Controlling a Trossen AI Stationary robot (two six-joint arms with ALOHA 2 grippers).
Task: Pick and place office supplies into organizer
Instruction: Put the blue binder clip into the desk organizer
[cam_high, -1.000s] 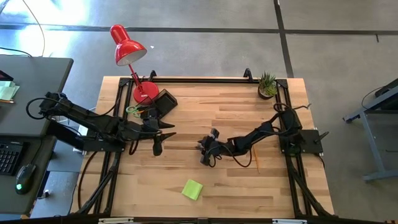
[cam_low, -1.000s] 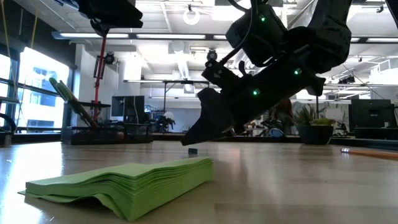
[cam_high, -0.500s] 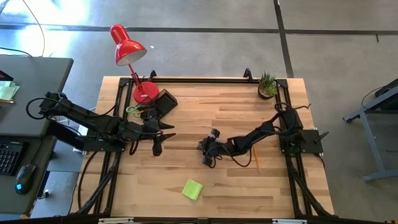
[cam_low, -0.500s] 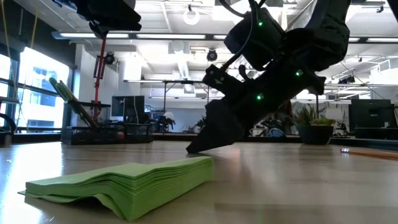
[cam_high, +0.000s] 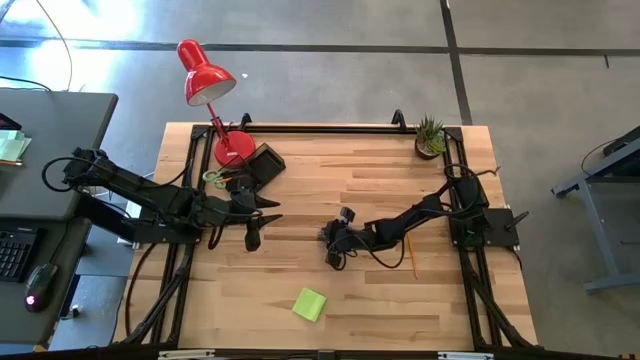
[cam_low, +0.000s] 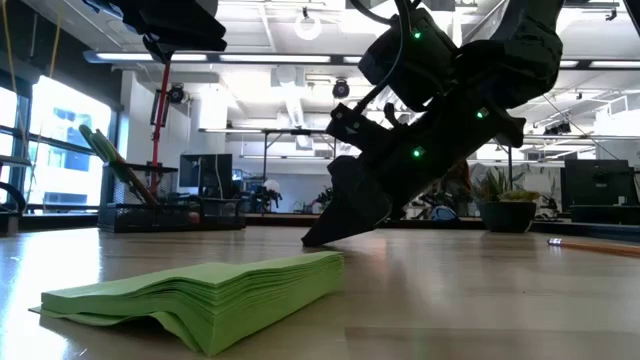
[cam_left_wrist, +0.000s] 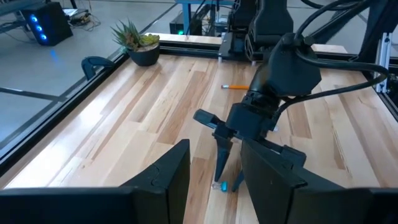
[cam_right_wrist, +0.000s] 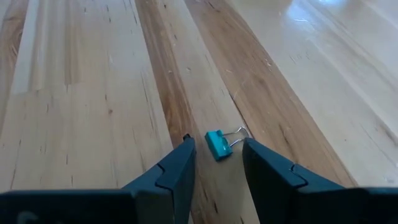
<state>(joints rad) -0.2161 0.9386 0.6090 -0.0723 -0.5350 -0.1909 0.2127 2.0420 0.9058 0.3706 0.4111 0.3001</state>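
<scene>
The right gripper (cam_right_wrist: 214, 163) is lowered to the table (cam_high: 400, 175) near its centre, fingers apart and grasping nothing. One teal binder clip (cam_right_wrist: 217, 144) lies on the wood directly between the two fingertips (cam_right_wrist: 186, 152), its wire handles pointing away toward the right-hand finger; contact with either finger cannot be confirmed. The left wrist view shows the same clip (cam_left_wrist: 224, 185) at the fingertips of the right gripper (cam_left_wrist: 227, 180).

The left gripper (cam_high: 262, 222) waits above the table's left portion, fingers parted, empty.

Counted items:
- one lime-green sticky-note pad (cam_high: 309, 304), near the front edge, well apart from both grippers;
- one orange pencil (cam_high: 410, 251), beside the right arm;
- one black organizer (cam_high: 266, 164), at the rear left;
- one pair of green-handled scissors (cam_high: 215, 177), standing in it.
</scene>
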